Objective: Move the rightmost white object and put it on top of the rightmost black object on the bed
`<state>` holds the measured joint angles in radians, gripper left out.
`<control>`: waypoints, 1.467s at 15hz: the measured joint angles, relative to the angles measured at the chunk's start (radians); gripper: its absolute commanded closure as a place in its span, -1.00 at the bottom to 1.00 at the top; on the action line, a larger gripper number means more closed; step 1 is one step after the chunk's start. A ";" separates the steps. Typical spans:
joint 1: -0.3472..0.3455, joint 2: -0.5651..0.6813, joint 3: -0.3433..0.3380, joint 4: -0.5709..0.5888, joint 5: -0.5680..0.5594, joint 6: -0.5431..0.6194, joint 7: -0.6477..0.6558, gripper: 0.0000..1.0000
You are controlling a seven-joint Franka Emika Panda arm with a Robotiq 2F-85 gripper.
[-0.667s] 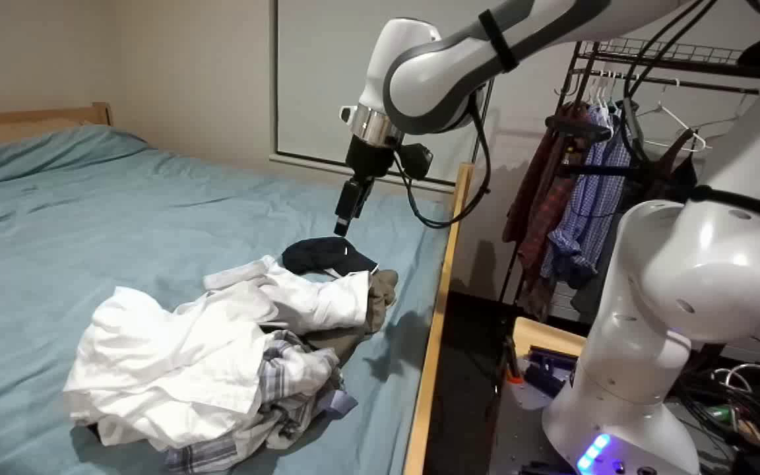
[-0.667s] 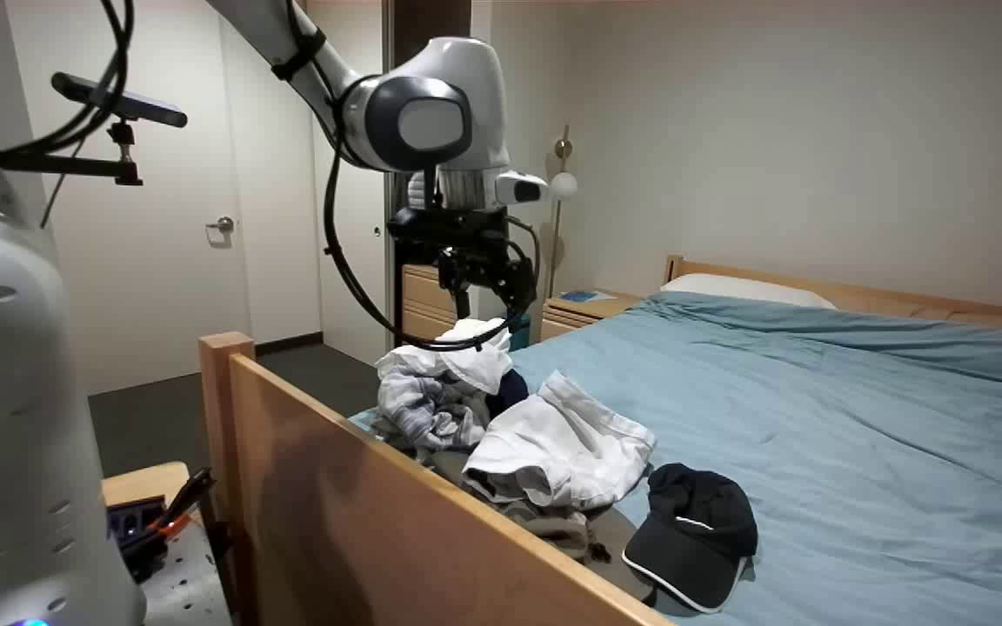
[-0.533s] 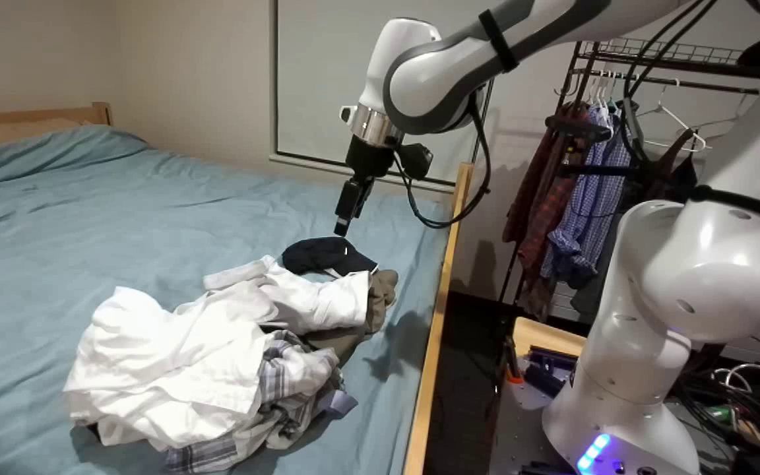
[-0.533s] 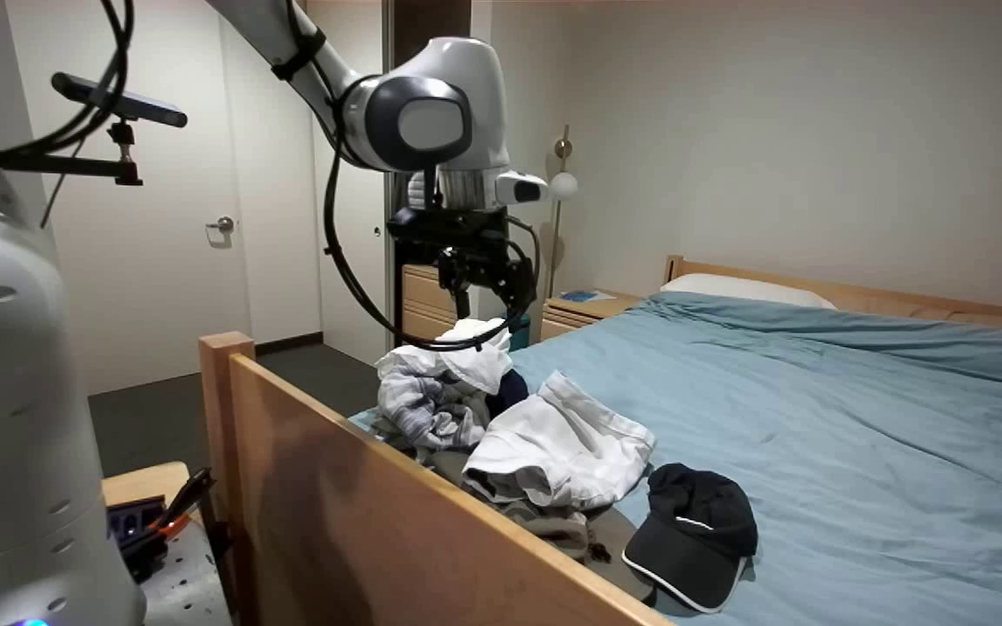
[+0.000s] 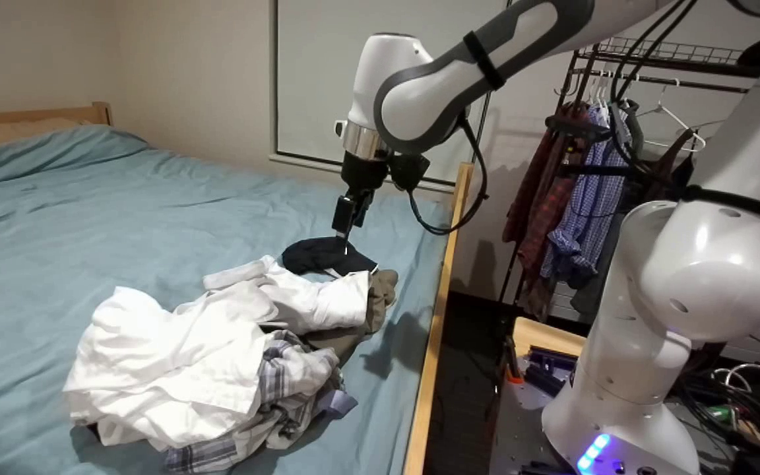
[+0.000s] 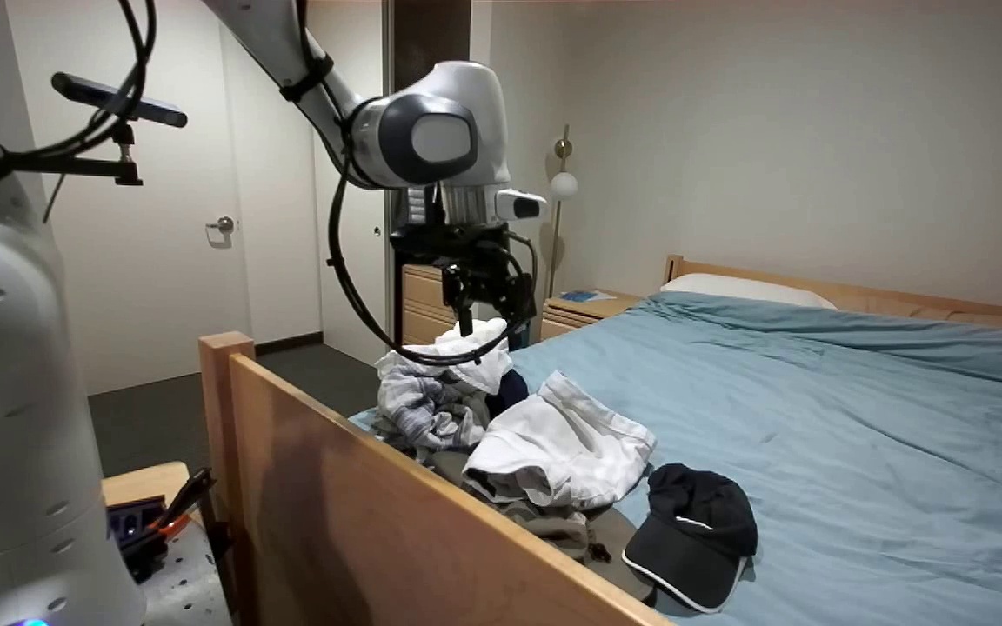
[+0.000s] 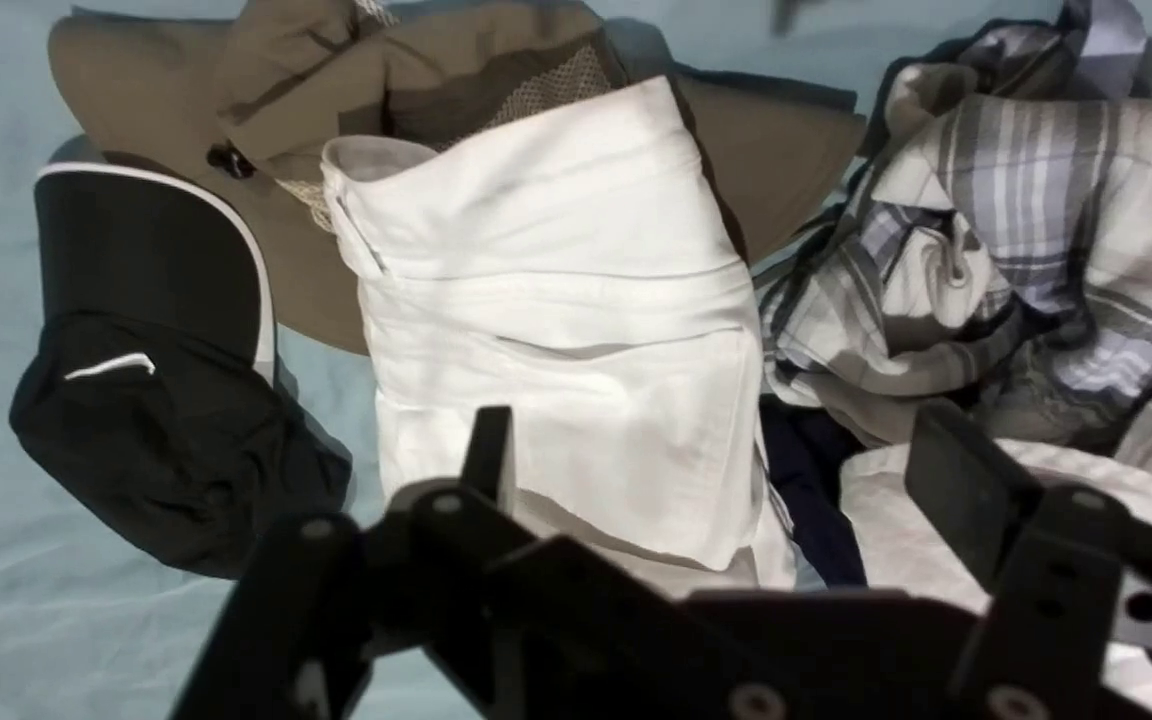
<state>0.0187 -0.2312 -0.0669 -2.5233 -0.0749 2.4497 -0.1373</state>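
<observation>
A bed (image 5: pixel 90 218) with a blue-green sheet carries a cluster of clothes and hats. Near its middle, a folded white garment (image 7: pixel 556 340) with a pocket lies partly on a wide-brimmed brown hat (image 7: pixel 416 60). Just beside it, left in the wrist view, rests a black cap (image 7: pixel 171 430) with white trim, its peak against the hat's brim. On the garment's other side crowd a crumpled plaid shirt (image 7: pixel 1016 250), some navy cloth (image 7: pixel 816 500) and a larger white heap (image 5: pixel 162 356).

The wooden footboard (image 6: pixel 431 513) stands like a low wall between the robot's base (image 5: pixel 617 402) and the clothes. In an exterior view, shirts (image 5: pixel 594 191) hang from a rack (image 5: pixel 670 64); in an exterior view, a lamp (image 6: pixel 564 185) and a nightstand (image 6: pixel 592 306) stand near the head of the bed.

The arm (image 5: pixel 413 109) reaches over the footboard, bends at the wrist and points its black end effector (image 7: pixel 714 440) down above the clothes. A cable (image 6: pixel 477 357) sags below the wrist. The two fingers (image 7: pixel 486 455) are spread wide and grip nothing; in the wrist view one shows over the white garment, hiding part of its lower end, the other over the white heap. Their height above the cloth is hard to tell.
</observation>
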 measured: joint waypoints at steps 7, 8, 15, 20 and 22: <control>-0.054 0.122 0.097 0.047 -0.471 -0.081 0.285 -1.00; -0.054 0.132 0.106 0.061 -0.489 -0.091 0.300 -1.00; -0.052 0.139 0.110 0.076 -0.535 -0.114 0.302 -1.00; -0.041 0.165 0.109 0.060 -0.644 -0.202 0.194 -1.00; -0.033 0.165 0.109 0.046 -0.645 -0.200 0.109 -1.00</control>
<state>-0.0138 -0.0662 0.0418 -2.4777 -0.7196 2.2495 -0.0279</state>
